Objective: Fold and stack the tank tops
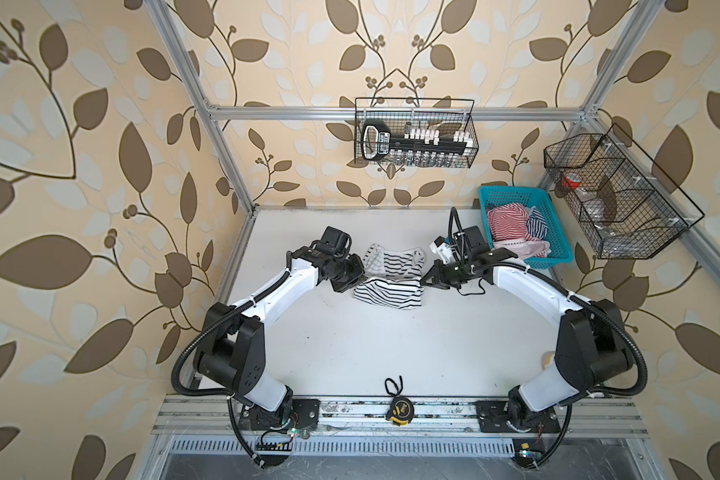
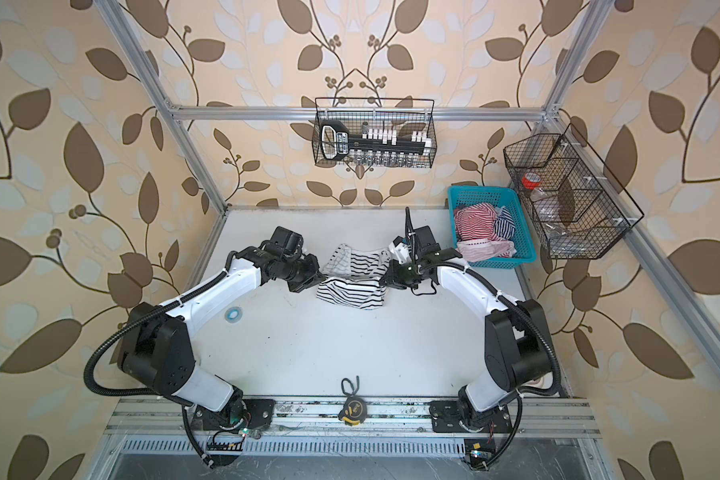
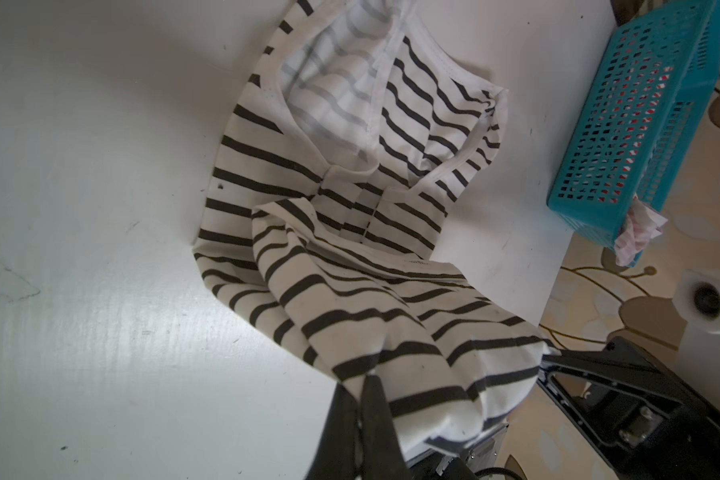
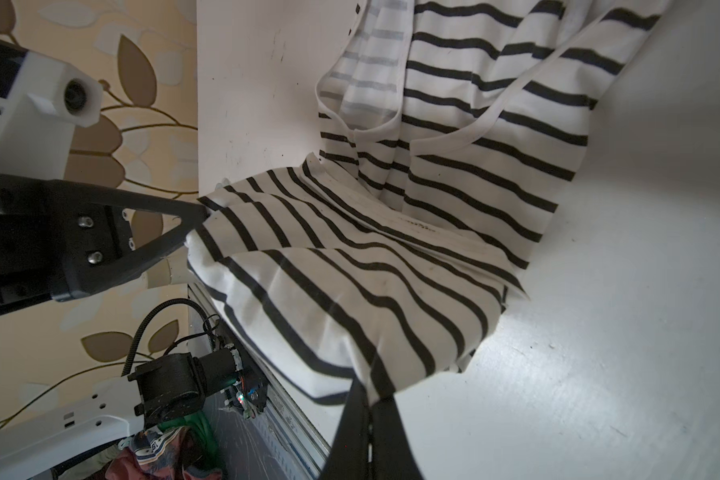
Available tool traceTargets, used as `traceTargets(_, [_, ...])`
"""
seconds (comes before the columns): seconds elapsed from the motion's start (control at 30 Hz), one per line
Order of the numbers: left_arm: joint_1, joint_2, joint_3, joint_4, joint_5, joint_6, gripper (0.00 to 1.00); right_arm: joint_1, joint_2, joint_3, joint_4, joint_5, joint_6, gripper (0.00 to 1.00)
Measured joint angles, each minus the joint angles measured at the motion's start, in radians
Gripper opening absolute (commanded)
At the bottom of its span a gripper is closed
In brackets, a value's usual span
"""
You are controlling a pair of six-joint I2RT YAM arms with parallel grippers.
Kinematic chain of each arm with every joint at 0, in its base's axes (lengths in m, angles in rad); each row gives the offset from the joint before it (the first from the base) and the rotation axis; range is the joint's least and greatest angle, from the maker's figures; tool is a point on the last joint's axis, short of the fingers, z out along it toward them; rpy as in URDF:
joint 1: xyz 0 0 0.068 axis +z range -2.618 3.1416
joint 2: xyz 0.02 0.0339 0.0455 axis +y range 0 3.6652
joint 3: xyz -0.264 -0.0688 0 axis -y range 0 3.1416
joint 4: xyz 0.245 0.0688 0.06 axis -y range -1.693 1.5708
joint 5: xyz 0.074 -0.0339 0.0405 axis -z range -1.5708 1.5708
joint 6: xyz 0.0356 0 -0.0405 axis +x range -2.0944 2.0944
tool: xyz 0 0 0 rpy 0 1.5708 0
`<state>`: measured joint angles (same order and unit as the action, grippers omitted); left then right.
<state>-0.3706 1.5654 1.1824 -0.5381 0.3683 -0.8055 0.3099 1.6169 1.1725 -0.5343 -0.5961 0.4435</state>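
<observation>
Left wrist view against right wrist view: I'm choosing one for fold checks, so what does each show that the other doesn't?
Only the left wrist view shows the turquoise basket, with red stripes visible through its mesh and a pale cloth hanging over its corner. Only the right wrist view shows the left arm's white link and colourful crumpled fabric beyond the edge of the table. Both show the black-and-white tank top, partly folded on that table, with jaws shut on its lifted edge.
</observation>
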Motion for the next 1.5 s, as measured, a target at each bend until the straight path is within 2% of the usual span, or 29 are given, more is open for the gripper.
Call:
traceTargets(0.8, [0.097, 0.359, 0.316, 0.018, 0.071, 0.045, 0.00, -0.101, 0.311, 0.192, 0.082, -0.097, 0.008, 0.00])
traceTargets(0.93, [0.111, 0.408, 0.358, 0.019, 0.075, 0.045, 0.01, -0.108, 0.363, 0.232, 0.093, -0.109, 0.013, 0.11])
traceTargets(1.1, [0.117, 0.480, 0.417, 0.030, 0.079, 0.044, 0.14, -0.118, 0.410, 0.275, 0.109, -0.119, 0.031, 0.30])
traceTargets(1.23, [0.117, 0.527, 0.451, 0.048, 0.080, 0.045, 0.36, -0.127, 0.445, 0.309, 0.137, -0.127, 0.048, 0.33])
traceTargets(1.37, [0.124, 0.568, 0.494, 0.062, 0.086, 0.023, 0.47, -0.137, 0.453, 0.314, 0.166, -0.127, 0.073, 0.36])
traceTargets(1.5, [0.133, 0.585, 0.553, 0.061, 0.080, 0.016, 0.54, -0.145, 0.449, 0.314, 0.185, -0.122, 0.083, 0.40])
